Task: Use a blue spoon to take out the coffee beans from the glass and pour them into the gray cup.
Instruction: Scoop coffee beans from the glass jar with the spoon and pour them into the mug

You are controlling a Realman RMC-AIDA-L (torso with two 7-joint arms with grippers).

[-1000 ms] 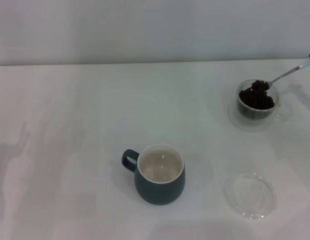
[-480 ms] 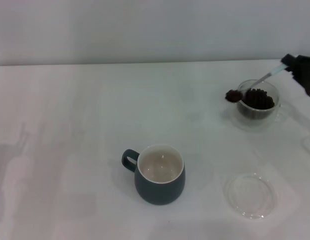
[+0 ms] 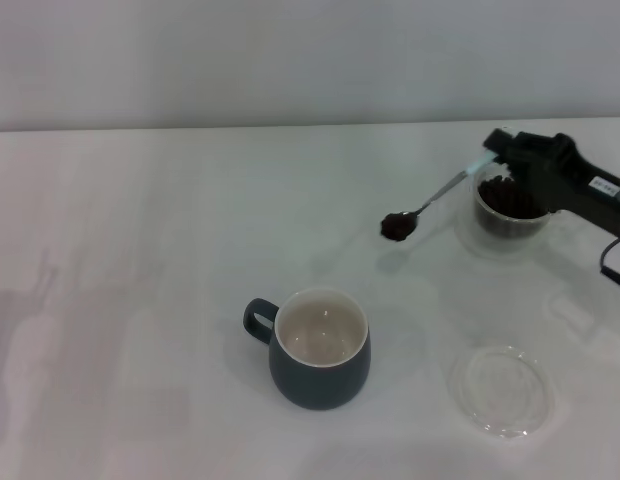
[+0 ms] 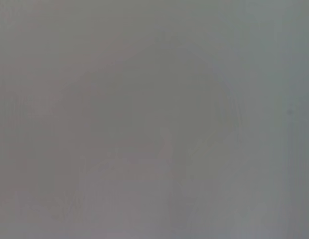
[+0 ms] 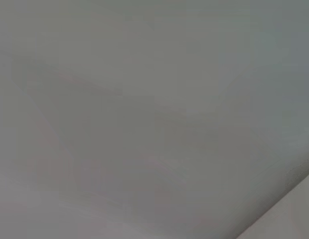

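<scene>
The gray cup (image 3: 321,349) stands well apart from the fingers, toward the robot. The blue spoon (image 3: 430,205), loaded with coffee beans (image 3: 397,226), slants down from the right gripper (image 3: 493,158), which clamps its handle. The glass (image 3: 510,208) stands just beneath that gripper.

Soft, even, fairly bright light falls on the pale bench (image 3: 170,220) in the head view, with faint grey shadows at its left edge and a small soft shadow under the blue spoon (image 3: 422,210). The gray cup (image 3: 320,350) looks slightly soft, with no harsh glare. Both wrist views are featureless grey blur, entirely out of focus.
</scene>
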